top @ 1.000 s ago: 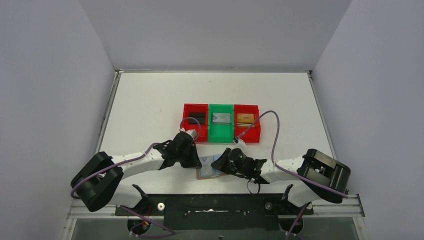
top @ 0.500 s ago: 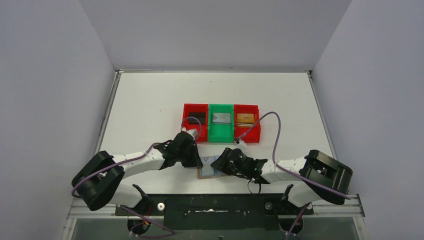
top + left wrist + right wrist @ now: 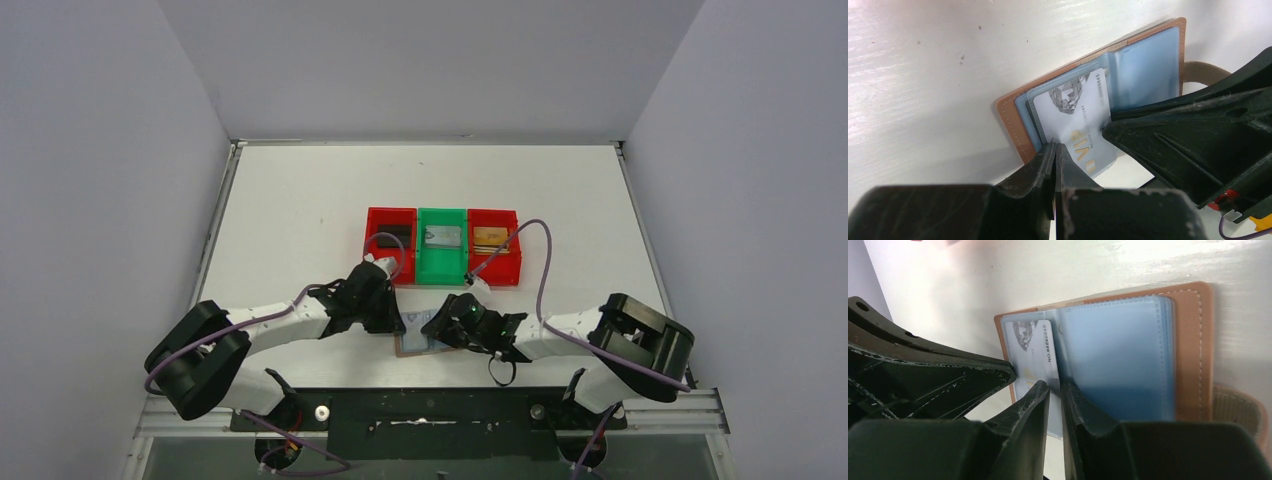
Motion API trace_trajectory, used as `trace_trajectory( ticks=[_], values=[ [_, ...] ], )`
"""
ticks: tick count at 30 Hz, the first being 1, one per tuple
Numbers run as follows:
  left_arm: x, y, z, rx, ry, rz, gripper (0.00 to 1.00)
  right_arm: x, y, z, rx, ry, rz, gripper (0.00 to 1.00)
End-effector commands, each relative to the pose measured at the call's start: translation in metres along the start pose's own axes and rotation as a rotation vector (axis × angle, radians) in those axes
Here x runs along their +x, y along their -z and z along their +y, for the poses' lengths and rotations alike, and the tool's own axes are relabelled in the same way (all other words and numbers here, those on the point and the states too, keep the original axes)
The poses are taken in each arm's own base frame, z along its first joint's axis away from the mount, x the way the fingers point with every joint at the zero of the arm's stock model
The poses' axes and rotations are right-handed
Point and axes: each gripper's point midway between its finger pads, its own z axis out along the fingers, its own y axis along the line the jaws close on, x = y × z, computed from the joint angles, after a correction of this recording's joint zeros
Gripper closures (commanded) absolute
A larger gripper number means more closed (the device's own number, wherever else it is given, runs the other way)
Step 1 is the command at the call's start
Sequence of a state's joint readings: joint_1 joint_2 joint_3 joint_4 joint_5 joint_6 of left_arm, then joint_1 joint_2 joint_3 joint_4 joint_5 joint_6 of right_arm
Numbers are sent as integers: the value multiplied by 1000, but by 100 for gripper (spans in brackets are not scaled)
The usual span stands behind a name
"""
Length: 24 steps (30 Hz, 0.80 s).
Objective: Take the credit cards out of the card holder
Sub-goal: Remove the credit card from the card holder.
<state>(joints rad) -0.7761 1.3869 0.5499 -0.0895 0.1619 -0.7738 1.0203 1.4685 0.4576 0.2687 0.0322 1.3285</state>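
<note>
Bright, even light; wrist views show glare streaks on the table (image 3: pixel 923 60) and blurred foregrounds.

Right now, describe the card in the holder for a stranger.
On the white table, between the bins and the arms, lies the open tan card holder. Its card is pale blue with gold VIP lettering, much like the card in the green bin.

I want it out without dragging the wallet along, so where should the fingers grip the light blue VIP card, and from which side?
I'd take the light blue VIP card by the end bearing the VIP lettering, which sticks out past the edge of the card holder. Come in low from that side: the card lies flat, with its other end tucked inside.
</note>
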Motion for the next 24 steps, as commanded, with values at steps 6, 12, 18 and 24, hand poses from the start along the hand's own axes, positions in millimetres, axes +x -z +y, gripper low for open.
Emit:
trace_trajectory(
  ticks=[6, 12, 18, 24],
  values=[
    [28, -4, 40, -143, -21, 83, 100, -4, 8, 20, -130, -41, -24, 100],
    [26, -2, 44, -166, -27, 73, 100, -12, 17, 17, -158, -61, -53, 100],
    [26, -2, 45, -173, -36, 75, 100, -12, 21, 8, -140, -81, -58, 100],
    [27, -4, 50, -195, -50, 81, 100, -14, 25, 3, -125, -98, -65, 100]
  ],
)
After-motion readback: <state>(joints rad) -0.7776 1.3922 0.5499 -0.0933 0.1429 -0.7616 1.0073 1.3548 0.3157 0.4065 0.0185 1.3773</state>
